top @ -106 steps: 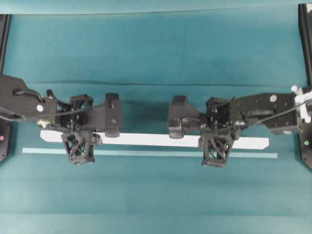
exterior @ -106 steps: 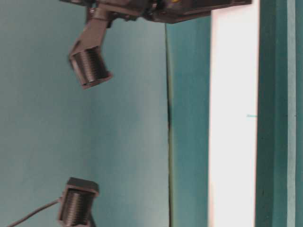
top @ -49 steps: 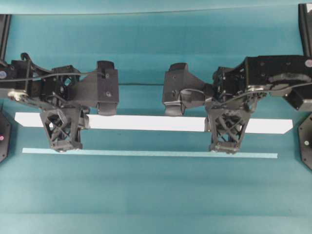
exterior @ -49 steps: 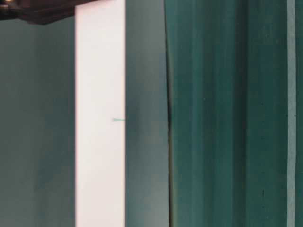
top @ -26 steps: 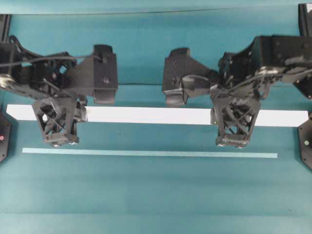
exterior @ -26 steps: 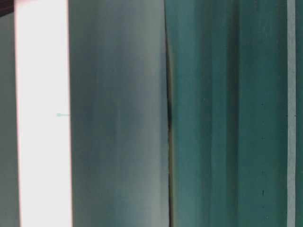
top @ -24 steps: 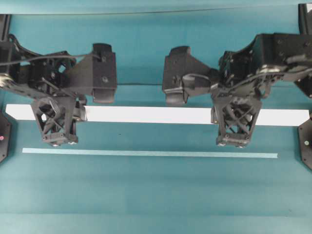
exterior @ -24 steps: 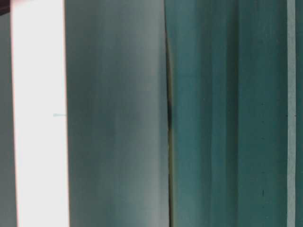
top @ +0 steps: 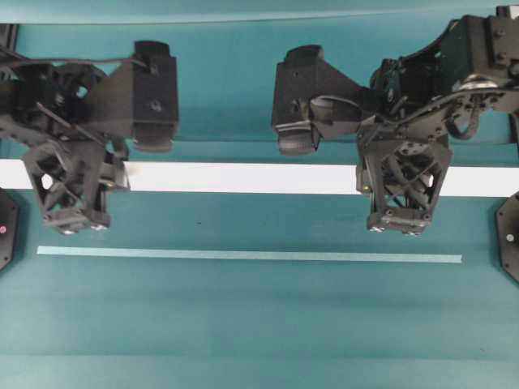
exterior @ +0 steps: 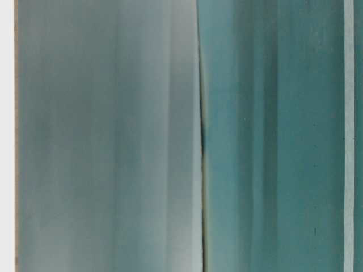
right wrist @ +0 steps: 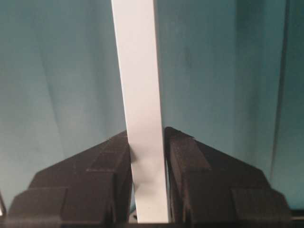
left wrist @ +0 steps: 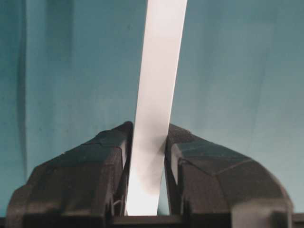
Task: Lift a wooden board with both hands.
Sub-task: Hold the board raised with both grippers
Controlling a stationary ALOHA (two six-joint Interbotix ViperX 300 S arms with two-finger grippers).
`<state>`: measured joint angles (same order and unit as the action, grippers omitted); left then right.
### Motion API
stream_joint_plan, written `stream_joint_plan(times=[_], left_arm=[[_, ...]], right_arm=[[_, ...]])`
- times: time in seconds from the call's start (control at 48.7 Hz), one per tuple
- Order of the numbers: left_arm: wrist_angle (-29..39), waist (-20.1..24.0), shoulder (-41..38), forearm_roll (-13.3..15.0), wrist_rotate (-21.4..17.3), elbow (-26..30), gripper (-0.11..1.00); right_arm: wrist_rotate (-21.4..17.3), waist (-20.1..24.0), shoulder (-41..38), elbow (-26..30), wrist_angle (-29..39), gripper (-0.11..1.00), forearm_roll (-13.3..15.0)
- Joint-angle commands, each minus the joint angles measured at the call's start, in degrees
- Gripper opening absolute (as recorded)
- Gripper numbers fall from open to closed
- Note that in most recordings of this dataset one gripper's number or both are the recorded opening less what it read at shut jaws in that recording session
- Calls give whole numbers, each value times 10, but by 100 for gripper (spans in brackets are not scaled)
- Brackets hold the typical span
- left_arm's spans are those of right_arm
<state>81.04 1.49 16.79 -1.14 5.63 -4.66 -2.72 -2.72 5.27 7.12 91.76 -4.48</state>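
I have the wooden board (top: 243, 178) clamped in both grippers, running level across the middle of the overhead frame.

In the overhead view it spans edge to edge, above the thin pale tape strip (top: 243, 255) stuck on the teal tabletop (top: 259, 324). My left gripper (top: 69, 182) sits at centre left and my right gripper (top: 399, 186) at centre right. In both wrist views the jaws are closed against the board's two faces, the white plank (left wrist: 159, 95) rising between the left fingers (left wrist: 85, 175) and likewise (right wrist: 137, 95) between the right fingers (right wrist: 204, 180). At table level the board is only a pale band at the far left edge (exterior: 7, 136).
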Motion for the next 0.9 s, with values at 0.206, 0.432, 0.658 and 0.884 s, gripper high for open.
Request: stream_joint_plan(times=[0.206, 0.432, 0.658, 0.884], left_arm=[[37, 2, -10, -2, 5, 57, 18], [59, -1, -21, -2, 8, 97, 18], [62, -4, -29, -2, 25, 129, 18], [63, -4, -29, -2, 25, 130, 18]], right_arm=[[-11, 3, 1, 43, 5, 21, -4], [-14, 4, 2, 76, 18, 21, -5], [-13, 3, 9, 83, 18, 21, -5], [-13, 2, 15, 76, 18, 21, -4]])
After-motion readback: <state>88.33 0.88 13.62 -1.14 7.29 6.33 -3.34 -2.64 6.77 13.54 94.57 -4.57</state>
